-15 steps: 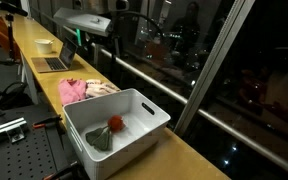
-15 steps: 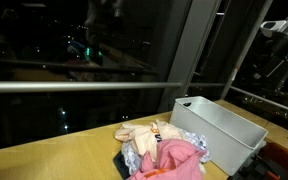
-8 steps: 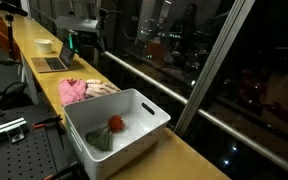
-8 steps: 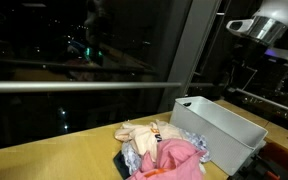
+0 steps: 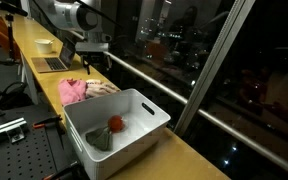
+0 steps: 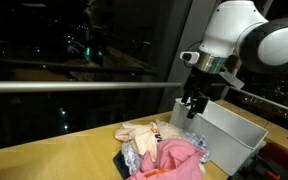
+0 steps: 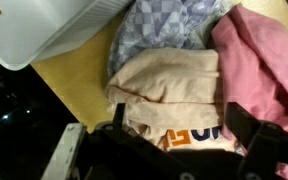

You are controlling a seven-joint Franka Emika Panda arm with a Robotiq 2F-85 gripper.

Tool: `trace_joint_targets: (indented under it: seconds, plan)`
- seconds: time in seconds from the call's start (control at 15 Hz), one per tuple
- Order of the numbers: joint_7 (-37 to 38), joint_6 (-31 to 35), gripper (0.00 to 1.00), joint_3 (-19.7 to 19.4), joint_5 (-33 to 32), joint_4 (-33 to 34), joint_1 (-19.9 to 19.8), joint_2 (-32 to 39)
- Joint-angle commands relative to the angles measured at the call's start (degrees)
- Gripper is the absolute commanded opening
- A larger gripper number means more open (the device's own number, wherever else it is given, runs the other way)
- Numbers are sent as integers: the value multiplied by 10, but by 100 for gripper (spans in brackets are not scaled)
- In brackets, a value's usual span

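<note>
Directly below gripper (image 6: 192,110) — clothes (image 6: 162,150); bin (image 6: 227,136) beside.

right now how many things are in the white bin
2: a red item near the middle of the white bin, and a grey-green cloth beside it toward the near wall. Anything under the cloth would be hidden.

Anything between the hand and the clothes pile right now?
Nothing visible. The open hand hangs above the clothes pile with only air between; in the wrist view the beige garment lies right under it. The white bin stands beside the pile, off that line.
</note>
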Motion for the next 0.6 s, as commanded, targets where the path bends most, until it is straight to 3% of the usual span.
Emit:
trace_joint_targets:
  seconds: [0.0,0.27,0.53]
  plan:
    - [-17,-20,100,6,10,98,7,88]
    - [-15,-35,100,17,41,153,12,160]
    - [-10,-29,100,19,76,155,3,195]
